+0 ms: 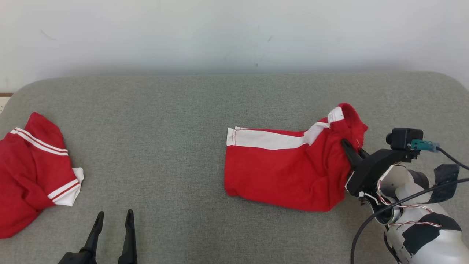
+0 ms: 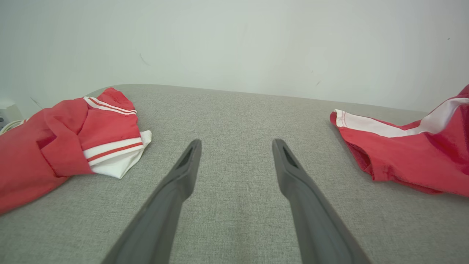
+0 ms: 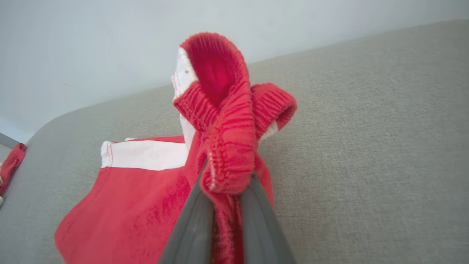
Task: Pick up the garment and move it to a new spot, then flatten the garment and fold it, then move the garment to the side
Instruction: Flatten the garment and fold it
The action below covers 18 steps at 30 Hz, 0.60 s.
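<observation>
The garment (image 1: 285, 172), red shorts with a white side stripe, lies right of centre on the grey padded surface (image 1: 165, 121). Its ribbed waistband end is bunched and lifted a little off the surface. My right gripper (image 1: 347, 146) is shut on that waistband; in the right wrist view the red fabric (image 3: 227, 146) is pinched between the two fingers (image 3: 190, 227) of the right gripper (image 3: 225, 185). My left gripper (image 1: 113, 220) stands open at the lower left, over bare surface. The left wrist view shows the left gripper (image 2: 236, 146) with nothing between its fingers and the garment (image 2: 410, 161) off to its right.
A second red garment with white stripes (image 1: 33, 172) lies crumpled at the surface's left edge, also seen in the left wrist view (image 2: 73, 135). A pale wall (image 1: 234, 33) backs the surface. Bare grey surface lies between the two garments.
</observation>
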{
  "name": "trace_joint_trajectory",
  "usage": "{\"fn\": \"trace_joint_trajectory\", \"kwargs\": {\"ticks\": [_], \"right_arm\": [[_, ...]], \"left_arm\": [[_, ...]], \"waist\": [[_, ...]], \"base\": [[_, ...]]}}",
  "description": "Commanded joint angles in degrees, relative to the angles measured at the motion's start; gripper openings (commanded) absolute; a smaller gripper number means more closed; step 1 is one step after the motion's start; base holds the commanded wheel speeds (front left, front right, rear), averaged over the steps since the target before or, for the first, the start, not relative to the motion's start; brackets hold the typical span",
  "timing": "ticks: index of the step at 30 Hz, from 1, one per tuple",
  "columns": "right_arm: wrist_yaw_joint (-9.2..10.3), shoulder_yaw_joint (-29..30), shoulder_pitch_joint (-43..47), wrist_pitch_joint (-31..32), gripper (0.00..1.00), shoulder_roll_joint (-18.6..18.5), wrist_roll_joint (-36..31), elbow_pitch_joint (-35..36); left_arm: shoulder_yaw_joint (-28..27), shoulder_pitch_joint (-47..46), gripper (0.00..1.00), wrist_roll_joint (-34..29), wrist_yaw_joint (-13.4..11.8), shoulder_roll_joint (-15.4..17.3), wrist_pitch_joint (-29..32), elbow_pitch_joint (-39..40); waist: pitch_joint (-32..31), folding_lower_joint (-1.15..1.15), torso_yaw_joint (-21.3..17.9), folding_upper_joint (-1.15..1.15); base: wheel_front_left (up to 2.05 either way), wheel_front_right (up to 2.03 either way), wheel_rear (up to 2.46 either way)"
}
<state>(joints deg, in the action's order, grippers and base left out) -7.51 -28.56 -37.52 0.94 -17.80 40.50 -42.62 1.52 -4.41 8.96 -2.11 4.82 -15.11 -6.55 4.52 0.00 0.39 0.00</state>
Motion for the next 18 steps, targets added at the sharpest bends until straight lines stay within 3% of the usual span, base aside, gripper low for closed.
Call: {"fn": "trace_joint_trajectory", "kwargs": {"ticks": [1,5,8,18], "right_arm": [[0.04,-0.9,0.7,1.1,0.0,-0.7,2.2,1.9],[0.04,-4.1,1.5,5.8,0.0,-2.0,11.6,9.3],[0.04,-5.2,1.2,7.2,0.0,-1.7,15.0,11.2],[0.03,-8.3,-1.6,7.2,0.0,1.4,17.4,7.3]], "left_arm": [[0.0,0.4,1.0,0.0,0.1,-0.1,-0.1,-0.1],[0.5,-0.2,1.0,0.2,0.5,-0.5,-0.1,-0.6],[1.0,-0.5,1.0,0.3,0.8,-0.8,-0.1,-0.9],[3.7,-1.8,1.0,0.5,1.3,-1.5,-0.1,-1.9]], "waist": [[0.0,0.0,0.2,0.0],[0.1,0.0,1.4,0.0],[0.2,0.0,2.4,0.0],[0.7,0.0,6.6,0.0]], "base": [[0.0,0.0,0.0],[0.0,0.0,0.0],[0.0,0.0,0.0],[0.0,0.0,0.0]]}}
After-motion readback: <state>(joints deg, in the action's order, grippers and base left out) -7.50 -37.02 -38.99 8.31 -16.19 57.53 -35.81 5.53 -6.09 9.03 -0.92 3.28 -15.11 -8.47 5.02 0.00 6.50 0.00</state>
